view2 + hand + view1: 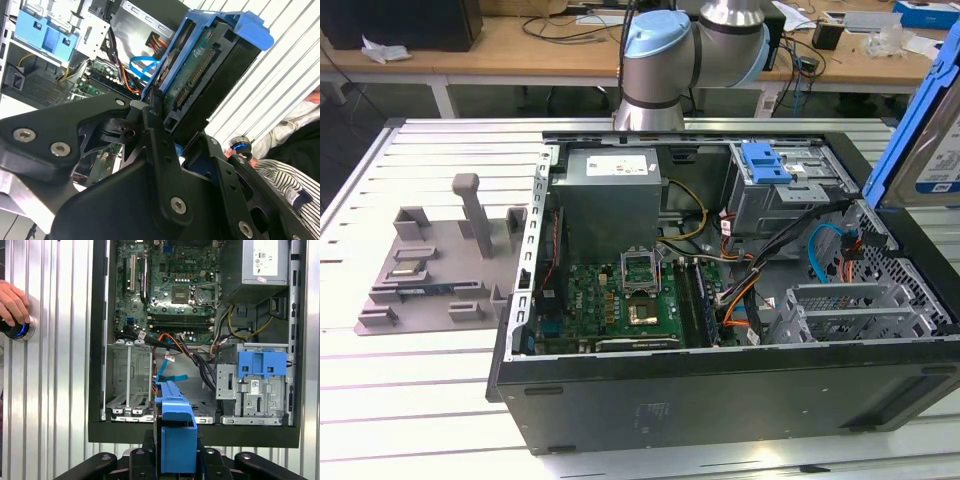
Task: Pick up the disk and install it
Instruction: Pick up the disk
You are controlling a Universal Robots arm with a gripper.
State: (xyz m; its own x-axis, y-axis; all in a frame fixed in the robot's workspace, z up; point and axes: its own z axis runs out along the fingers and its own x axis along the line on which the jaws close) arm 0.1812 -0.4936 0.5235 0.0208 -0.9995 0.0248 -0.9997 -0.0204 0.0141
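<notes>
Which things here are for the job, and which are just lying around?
For the job: disk, held by the claw; open computer; empty metal bay.
Just lying about: grey stand; power box; blue latch.

No wording is being made out legibly on any surface except the DELL logo on the motherboard. A white label (623, 165) is being carried on the top of the grey power supply (610, 215), with lines of print that cannot be made out in the exterior view or the first wrist view. A white-and-blue barcode label (945, 165) is being shown on the face of the disk (932, 130) at the exterior view's right edge. A small white barcode sticker (254, 385) is being displayed on the metal drive cage (227, 392), and short white lettering is being borne by the motherboard (170, 285).
</notes>
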